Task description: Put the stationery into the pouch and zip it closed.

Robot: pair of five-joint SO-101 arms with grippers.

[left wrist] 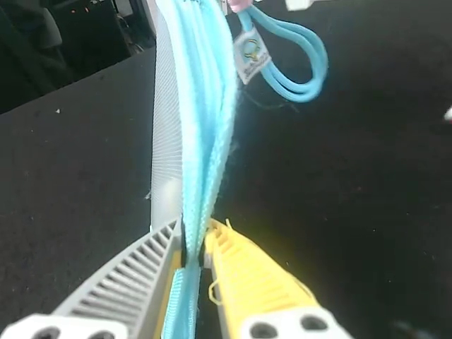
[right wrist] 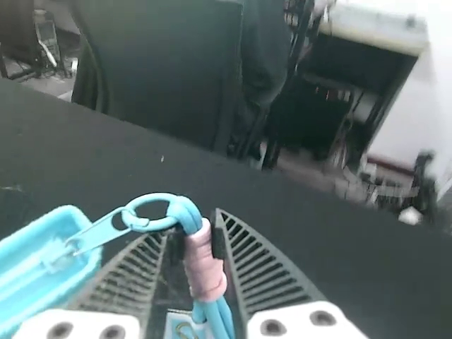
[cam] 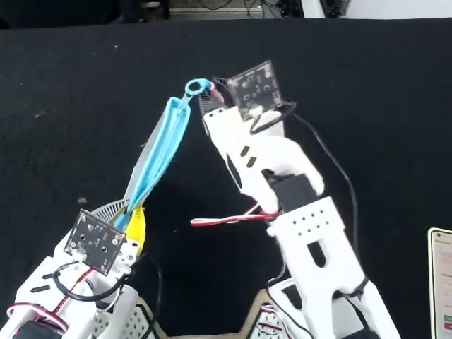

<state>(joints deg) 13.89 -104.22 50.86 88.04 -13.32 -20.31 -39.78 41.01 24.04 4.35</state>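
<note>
One light-blue pouch is stretched edge-up over the black table, between the two grippers. Its near end is pinched by the left gripper, whose grey and yellow fingers are pressed together on the fabric. At the far end a light-blue zip pull is linked to a blue cord loop. A pink sleeve on that cord is clamped between the black ribbed fingers of the right gripper. A small printed tag is seen beside the loop. A phone or tablet is partly seen at the table's right edge.
</note>
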